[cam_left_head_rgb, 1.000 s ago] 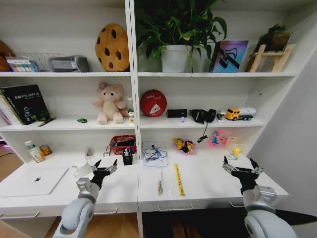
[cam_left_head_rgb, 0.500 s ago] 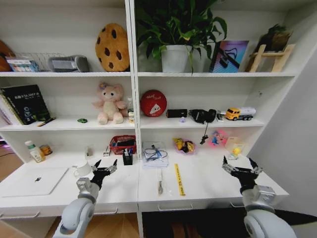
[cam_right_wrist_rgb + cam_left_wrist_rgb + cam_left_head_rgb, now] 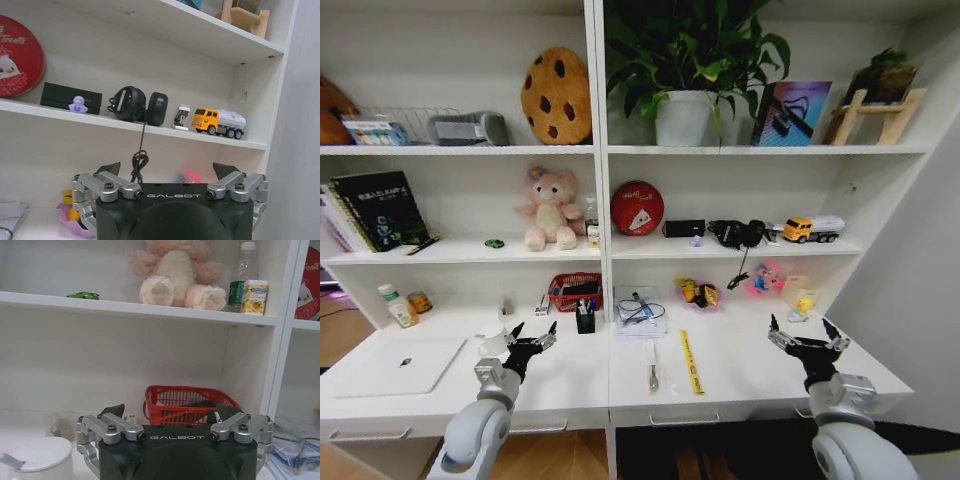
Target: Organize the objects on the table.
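White table [image 3: 560, 385], "GALBOT"-marked end effectors

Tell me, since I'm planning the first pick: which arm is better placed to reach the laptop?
Left, probably. The laptop lies at the table's left end, close beside the open left end effector. The right end effector, also open, hovers over the far right end.

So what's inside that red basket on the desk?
The red basket holds something dark, seen through its mesh in the left wrist view. Its wall and the left claw, hovering open in front, cover the rest, so I can't tell what the items are.
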Controlling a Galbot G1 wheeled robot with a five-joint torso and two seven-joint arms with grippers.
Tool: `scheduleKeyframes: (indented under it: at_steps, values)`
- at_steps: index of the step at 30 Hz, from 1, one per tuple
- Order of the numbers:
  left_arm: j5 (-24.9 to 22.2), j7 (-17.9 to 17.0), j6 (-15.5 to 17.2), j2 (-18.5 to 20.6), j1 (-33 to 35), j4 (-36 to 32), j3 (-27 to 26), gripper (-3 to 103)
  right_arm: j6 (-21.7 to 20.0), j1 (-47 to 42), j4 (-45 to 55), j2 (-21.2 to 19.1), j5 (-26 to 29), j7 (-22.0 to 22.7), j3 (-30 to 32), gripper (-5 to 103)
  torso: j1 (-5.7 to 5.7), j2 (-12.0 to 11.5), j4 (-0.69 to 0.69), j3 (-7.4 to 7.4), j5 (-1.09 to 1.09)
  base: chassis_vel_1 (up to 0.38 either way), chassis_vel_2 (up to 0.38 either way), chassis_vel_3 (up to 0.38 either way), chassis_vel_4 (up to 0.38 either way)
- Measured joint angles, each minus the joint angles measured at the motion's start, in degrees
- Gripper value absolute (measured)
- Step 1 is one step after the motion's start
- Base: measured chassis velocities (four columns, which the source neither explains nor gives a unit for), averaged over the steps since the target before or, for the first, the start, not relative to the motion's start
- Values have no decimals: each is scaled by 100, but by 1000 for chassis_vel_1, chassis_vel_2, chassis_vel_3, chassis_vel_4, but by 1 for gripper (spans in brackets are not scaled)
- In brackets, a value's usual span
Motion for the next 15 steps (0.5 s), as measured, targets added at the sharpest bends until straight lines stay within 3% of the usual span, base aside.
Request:
scheduleKeyframes:
  at_steps: [15]
  values:
    - [0,0,0,0,0,1,0,100,0,1,-3,-1,1,-4,-3,100,0,0,-1,0,0,250,249,-252,-254]
